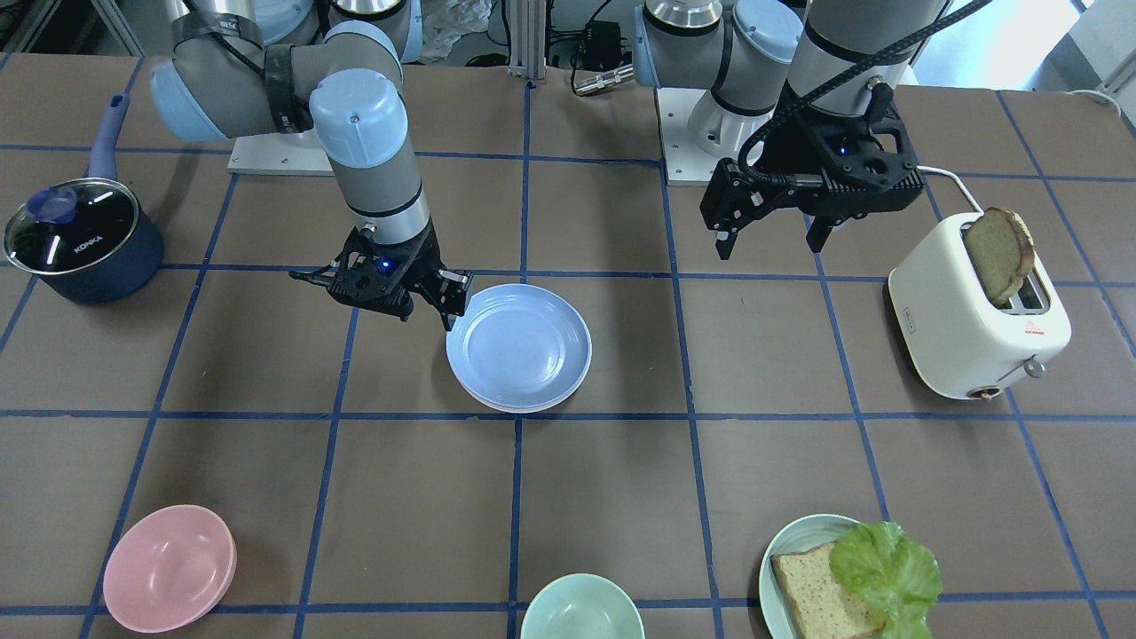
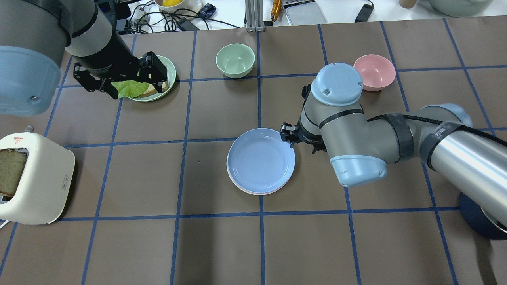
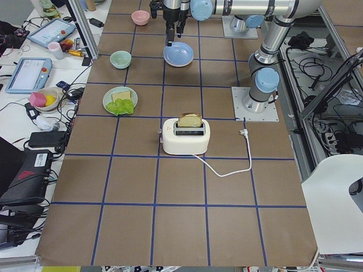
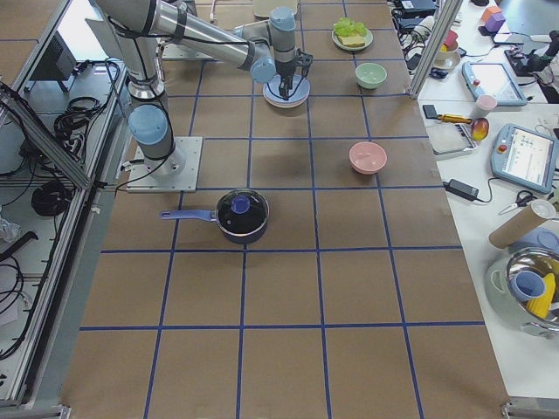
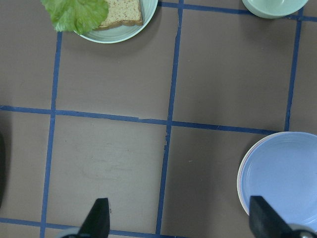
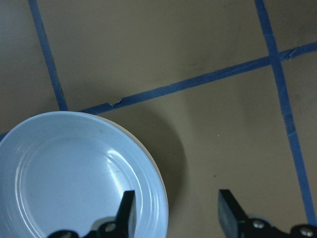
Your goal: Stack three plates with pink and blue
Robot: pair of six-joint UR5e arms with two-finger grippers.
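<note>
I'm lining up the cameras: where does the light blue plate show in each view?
Exterior front-facing: light blue plate, near centre.
Overhead exterior: centre.
Exterior left: top, middle.
Exterior right: top, middle, partly behind the arm.
Left wrist: lower right corner, cropped.
Right wrist: lower left.
Shared landmark: mint bowl, in every view except the right wrist.

Matt blue plate [image 1: 519, 346]; smooth cream toaster [image 1: 967, 328]; matt brown table [image 1: 754, 497].

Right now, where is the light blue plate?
In the overhead view the light blue plate sits near the table's centre, the right claw at its upper-right rim, the mint bowl beyond it.
</note>
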